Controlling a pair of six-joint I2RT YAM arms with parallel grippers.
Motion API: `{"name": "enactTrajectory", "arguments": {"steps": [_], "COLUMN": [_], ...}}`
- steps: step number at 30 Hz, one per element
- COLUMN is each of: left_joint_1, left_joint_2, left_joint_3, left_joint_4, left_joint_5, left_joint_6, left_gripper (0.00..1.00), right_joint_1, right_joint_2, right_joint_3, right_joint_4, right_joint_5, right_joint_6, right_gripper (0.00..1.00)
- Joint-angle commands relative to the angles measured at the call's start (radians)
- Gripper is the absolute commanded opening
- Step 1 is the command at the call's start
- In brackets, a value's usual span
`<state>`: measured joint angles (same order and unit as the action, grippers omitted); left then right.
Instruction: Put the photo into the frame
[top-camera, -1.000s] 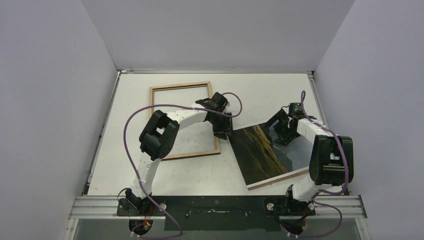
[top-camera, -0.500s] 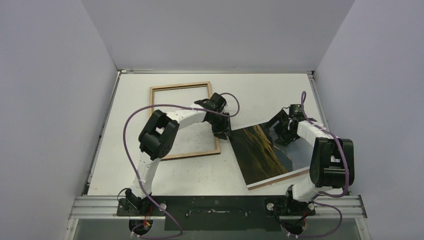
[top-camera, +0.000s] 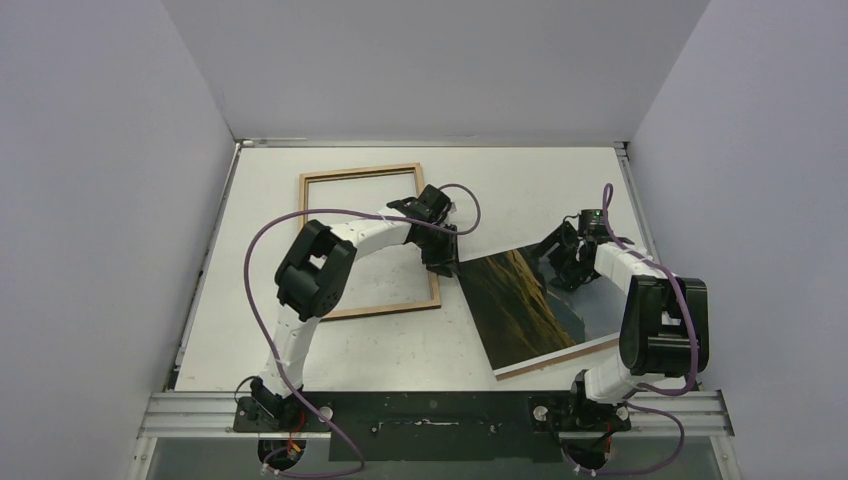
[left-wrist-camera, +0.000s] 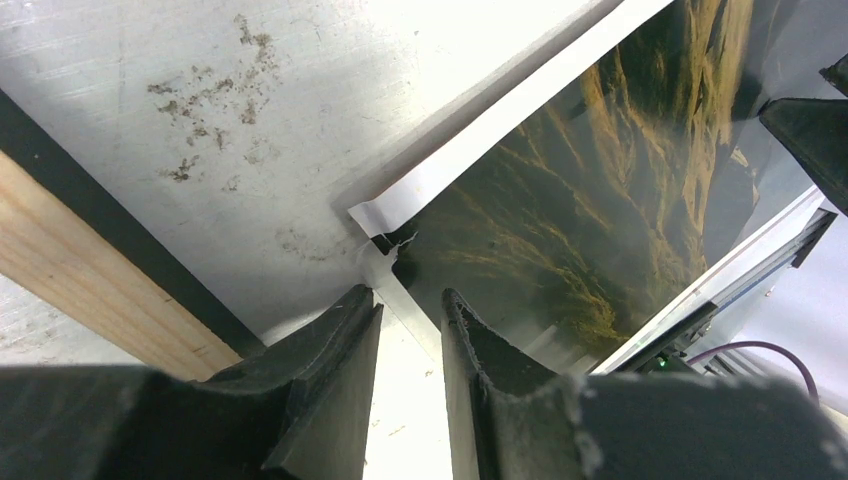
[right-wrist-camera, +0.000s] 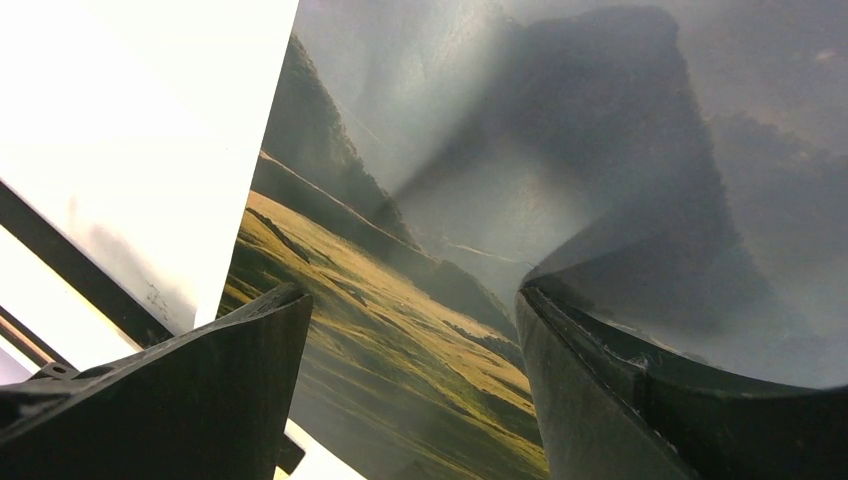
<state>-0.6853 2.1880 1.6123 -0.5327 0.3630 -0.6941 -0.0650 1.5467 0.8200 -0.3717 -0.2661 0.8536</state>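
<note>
A white table (top-camera: 520, 180) walled in grey is seen from above, with two arms reaching out from its near edge.

The frame (top-camera: 360, 171) lies flat in the table's back-left part, its light wood back facing up. The left arm crosses it and hides part of its right rail. In the left wrist view only a slice of wood with a dark strip beside it shows.

The photo (top-camera: 520, 310) lies outside the frame on the table's right half, turned at an angle, olive hills up. Its far-left corner sits just beside the frame's right rail. A thin brown strip runs along its near edge, and what that strip belongs to is hard to tell. Glare greys out the sky end.

The right gripper (right-wrist-camera: 410, 292) hangs over the photo's far end and covers that end from above. Its jaws are wide apart, with the print filling the space between them.

The left gripper (left-wrist-camera: 408, 296) is at the photo's far-left corner with its jaws only narrowly apart – the white border shows in the slit. That corner is creased and slightly torn.
</note>
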Motion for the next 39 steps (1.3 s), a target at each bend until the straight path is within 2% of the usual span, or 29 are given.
{"name": "enactTrajectory", "arguments": {"steps": [1, 9, 17, 28, 39], "left_joint_1": [0.006, 0.01, 0.01, 0.01, 0.018], "left_joint_2": [-0.069, -0.086, -0.139, -0.078, -0.045], "left_joint_3": [-0.015, -0.028, -0.058, -0.044, -0.057], "left_joint_4": [0.035, 0.071, 0.093, 0.072, 0.14], "left_joint_5": [0.002, 0.005, -0.03, -0.009, 0.048], "left_joint_6": [0.012, -0.02, -0.028, -0.07, -0.133], "left_gripper": [0.27, 0.27, 0.27, 0.32, 0.33], "right_joint_1": [-0.001, -0.001, -0.001, -0.001, -0.001], "right_joint_2": [0.058, 0.052, 0.015, -0.04, -0.039], "right_joint_3": [-0.065, -0.083, -0.093, -0.1, -0.105], "right_joint_4": [-0.035, -0.027, -0.016, -0.048, -0.047], "right_joint_5": [0.096, 0.092, 0.077, 0.105, 0.097], "right_joint_6": [-0.011, 0.001, -0.005, -0.014, -0.008], "right_gripper": [0.77, 0.76, 0.8, 0.93, 0.93]}}
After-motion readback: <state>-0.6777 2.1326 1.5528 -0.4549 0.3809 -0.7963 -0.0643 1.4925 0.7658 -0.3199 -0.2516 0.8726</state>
